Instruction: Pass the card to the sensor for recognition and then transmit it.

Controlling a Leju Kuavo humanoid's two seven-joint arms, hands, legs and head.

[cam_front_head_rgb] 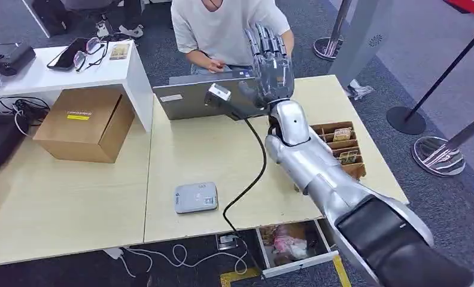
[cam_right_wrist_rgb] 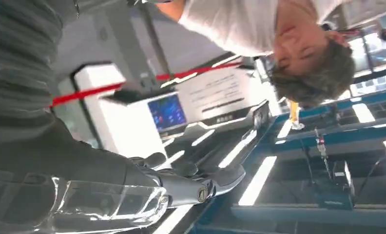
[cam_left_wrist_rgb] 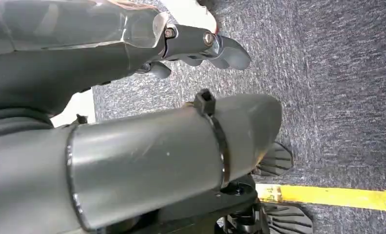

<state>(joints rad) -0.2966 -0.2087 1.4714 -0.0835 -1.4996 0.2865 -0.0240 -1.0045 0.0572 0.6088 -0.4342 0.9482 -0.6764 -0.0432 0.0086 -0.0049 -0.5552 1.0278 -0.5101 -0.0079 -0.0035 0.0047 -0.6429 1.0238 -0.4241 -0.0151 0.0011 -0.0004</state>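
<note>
While a person [cam_front_head_rgb: 222, 30] sits behind the laptop [cam_front_head_rgb: 193, 98], the robot's right hand [cam_front_head_rgb: 272, 63] is raised beside it.
Its fingers [cam_front_head_rgb: 264, 42] are spread, holding nothing; the grey sensor [cam_front_head_rgb: 196, 198] lies on the table [cam_front_head_rgb: 73, 203] in front of the laptop; cards sit in an organiser [cam_front_head_rgb: 342, 146] to its right.

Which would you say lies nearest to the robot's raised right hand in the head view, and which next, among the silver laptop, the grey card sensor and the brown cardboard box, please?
1. Silver laptop, at the table's far edge, right beside the right hand.
2. Grey card sensor, flat on the table's near part.
3. Brown cardboard box, far off to the left.
</note>
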